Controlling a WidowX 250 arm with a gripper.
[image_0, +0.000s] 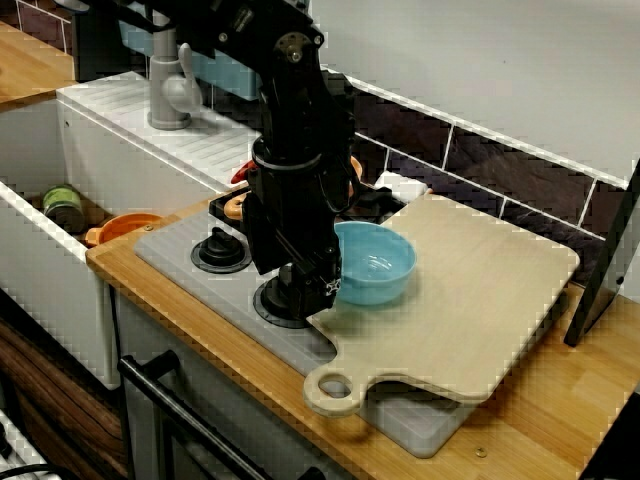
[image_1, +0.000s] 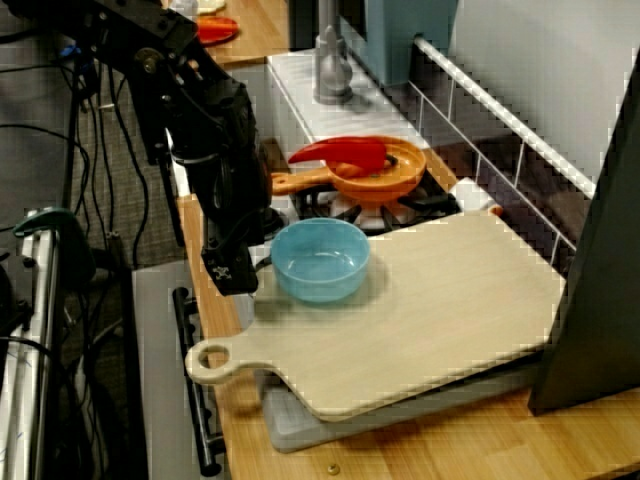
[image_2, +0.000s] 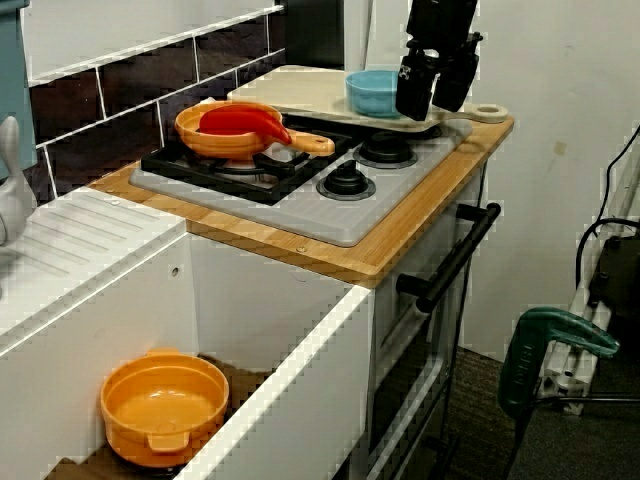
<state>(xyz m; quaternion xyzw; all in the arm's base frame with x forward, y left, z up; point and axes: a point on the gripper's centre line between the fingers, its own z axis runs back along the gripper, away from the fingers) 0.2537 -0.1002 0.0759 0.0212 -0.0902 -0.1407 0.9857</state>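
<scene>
End effector beside blue bowl, wooden board

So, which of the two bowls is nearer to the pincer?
The light blue bowl on the wooden board, right beside the pincer. The orange bowl lies far off, down in the sink.

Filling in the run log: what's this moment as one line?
end effector: open, empty, beside blue bowl | blue bowl: upright on cutting board | orange pan: on stove
</scene>
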